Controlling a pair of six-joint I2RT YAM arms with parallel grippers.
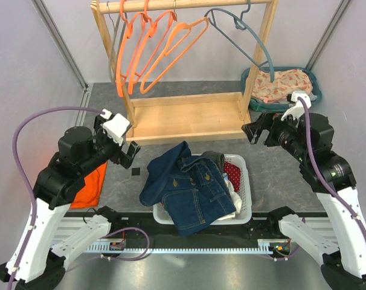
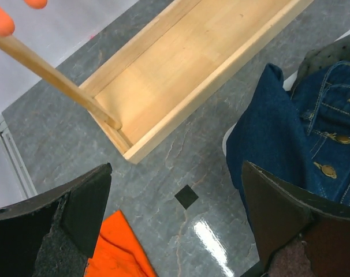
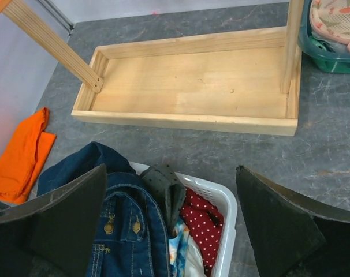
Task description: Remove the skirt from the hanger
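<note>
While on basket (image 1: 247,188), denim skirt (image 1: 192,187) between left claw (image 1: 119,142) and right claw (image 1: 256,130), both open.

Orange cloth (image 1: 92,187) at left; teal bin (image 3: 322,55) far right — floral fabric (image 1: 282,84) inside

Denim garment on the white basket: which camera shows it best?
The top external view: the whole denim garment shows, draped over the white basket. The left wrist view catches only its buttoned side; the right wrist view only its upper part.
</note>
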